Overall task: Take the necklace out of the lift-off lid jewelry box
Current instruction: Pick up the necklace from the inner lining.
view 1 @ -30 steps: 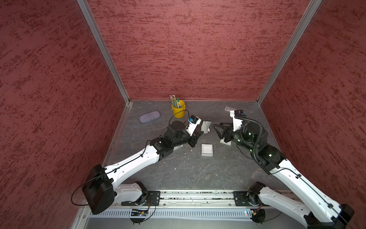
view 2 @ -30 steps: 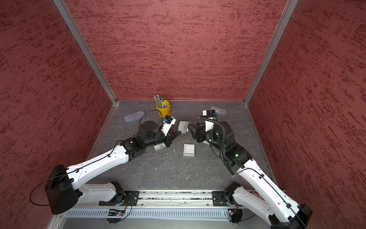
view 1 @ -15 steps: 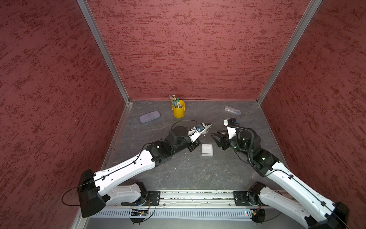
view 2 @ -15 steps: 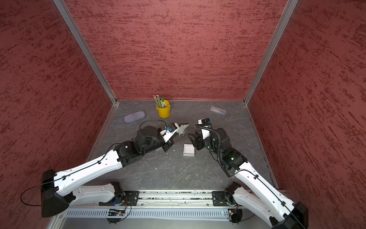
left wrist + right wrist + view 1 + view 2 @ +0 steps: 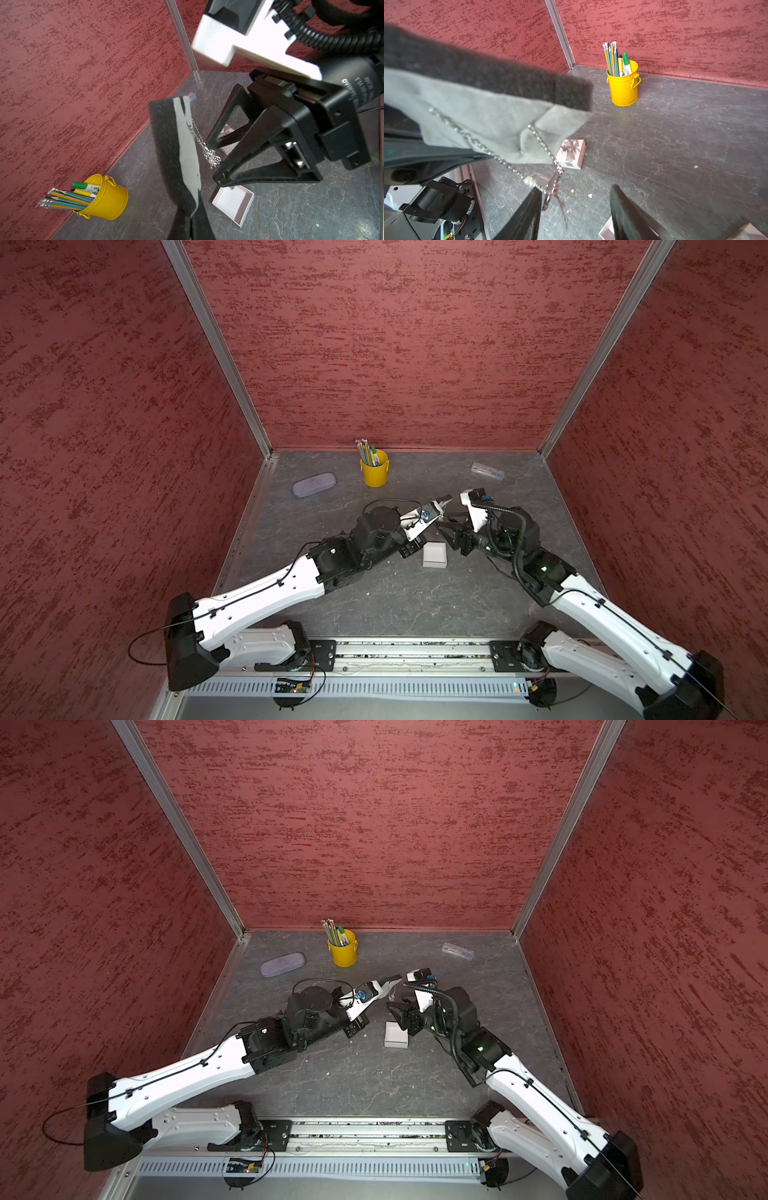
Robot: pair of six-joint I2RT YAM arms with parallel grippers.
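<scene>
Right jaws first: they're spread about halfway and hold nothing, with one fingertip (image 5: 529, 207) just beside the low point of the silver chain necklace with its pearl bead (image 5: 212, 156). From the right wrist view I can't tell whether that fingertip touches the chain. The dangling bunch sits in the gap between the two fingers, so I'd judge you're lined up to pinch it, and a half opening suits something this thin. Now the left jaws: they're pressed together on the lower edge of the dark foam insert with the grey suede face (image 5: 477, 116) and hold it up off the worktop (image 5: 395, 605). The insert is tilted so the chain runs across the suede and hangs free below its edge, which reads to me as one arm presenting it for the other to pluck. So the necklace is out of the box but still hooked through the notches in the insert and hanging below it in the air. Beneath the two arms, the open white cardboard box base (image 5: 232, 199) lies empty, and the pale pink bow-printed lid (image 5: 572, 153) sits apart from it. Further back, a yellow metal bucket of pencils (image 5: 375, 472), a lilac glasses case (image 5: 313, 484) and a clear plastic tube (image 5: 487, 470) stand well out of your way. Watch for the chain snagging in the notches.
</scene>
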